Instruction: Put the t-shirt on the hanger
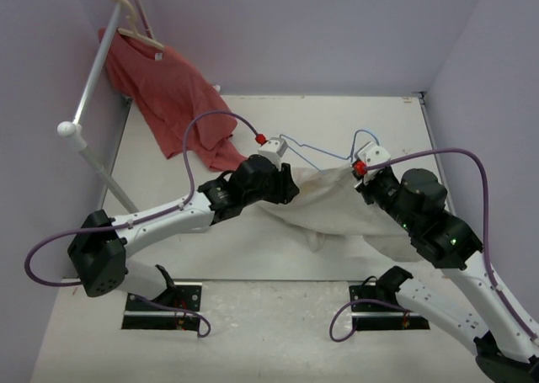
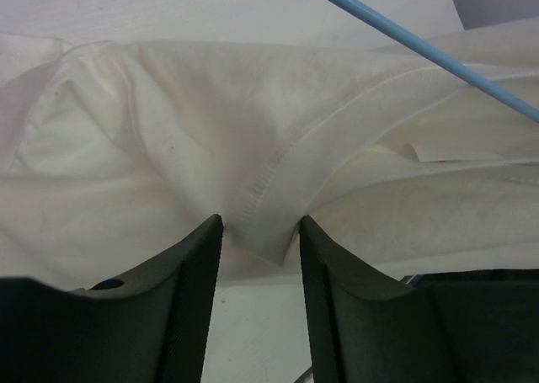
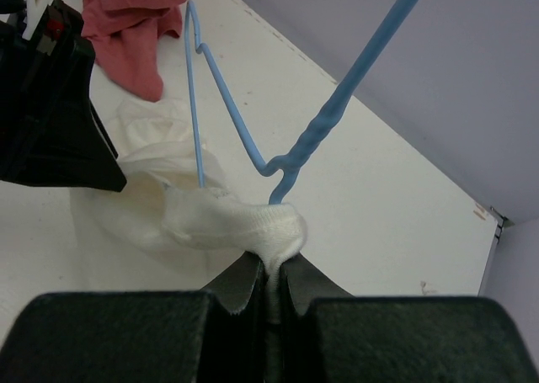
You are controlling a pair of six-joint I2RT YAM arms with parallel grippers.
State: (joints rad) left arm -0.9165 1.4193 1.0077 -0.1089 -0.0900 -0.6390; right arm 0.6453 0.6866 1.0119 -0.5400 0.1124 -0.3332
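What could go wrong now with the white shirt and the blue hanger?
The left gripper has only a small hem fold of the t-shirt between its jaws, so it might slip out. The right gripper pinches cloth right by the hanger, so pulling could drag the wire askew.

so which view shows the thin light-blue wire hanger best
Right wrist view: the thin light-blue wire hanger appears close up, twisted neck and a bend clear. Top external shows it small and faint; left wrist shows only one straight stretch.
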